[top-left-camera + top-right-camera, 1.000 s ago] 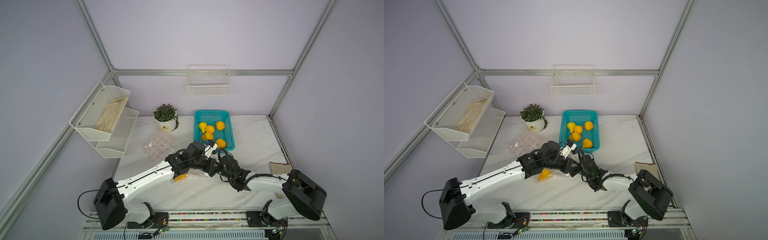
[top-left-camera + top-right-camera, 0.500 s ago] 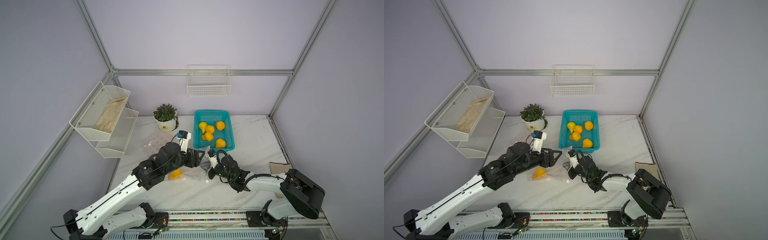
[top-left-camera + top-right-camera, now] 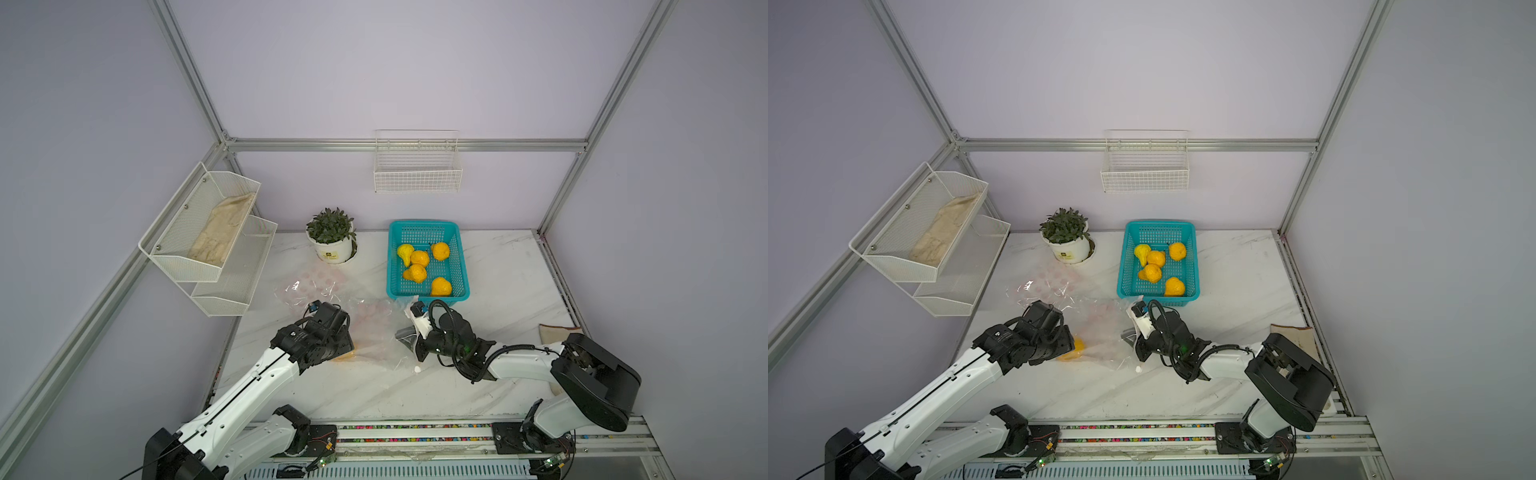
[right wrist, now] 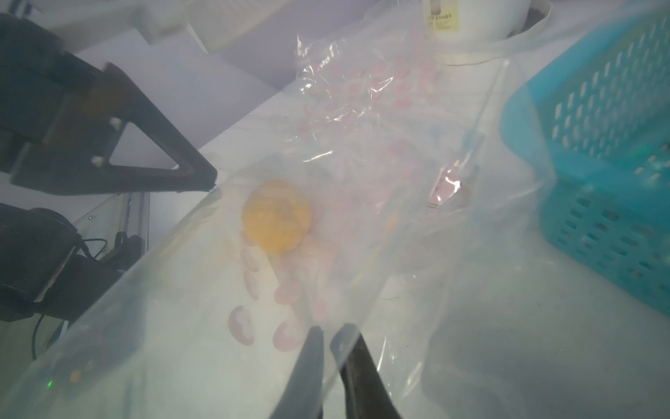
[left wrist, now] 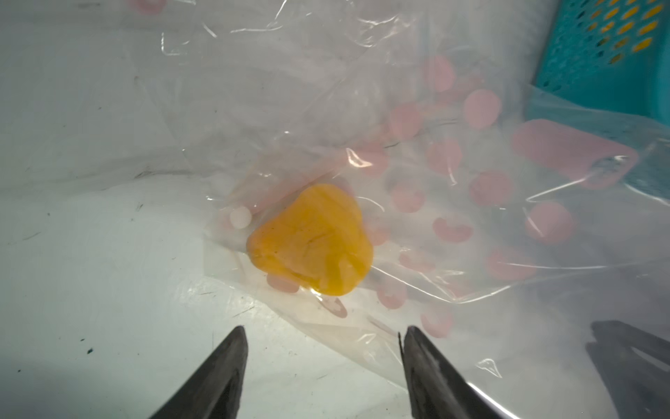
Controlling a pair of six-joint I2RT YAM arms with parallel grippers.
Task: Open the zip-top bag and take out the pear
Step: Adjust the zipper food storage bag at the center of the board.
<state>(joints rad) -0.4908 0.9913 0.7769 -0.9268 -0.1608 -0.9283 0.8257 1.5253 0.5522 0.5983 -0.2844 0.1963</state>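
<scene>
We note the white marble desk (image 3: 498, 270) carrying everything. A teal basket (image 3: 424, 226) of loose yellow fruit stands just beyond the right fingers (image 4: 311, 366). The zip-top bag (image 3: 374, 328) lies crumpled between the two sets of fingers. The pear (image 5: 311, 235) sits inside it, on the desk, just ahead of the left fingers (image 5: 221, 377). These stand apart and empty. The right fingers are nearly together, pinching a fold of bag film. We cannot tell whether the mouth is open. Our judgement: the right side holds the film taut, and the left enters through the mouth, not over the film, then closes gently.
</scene>
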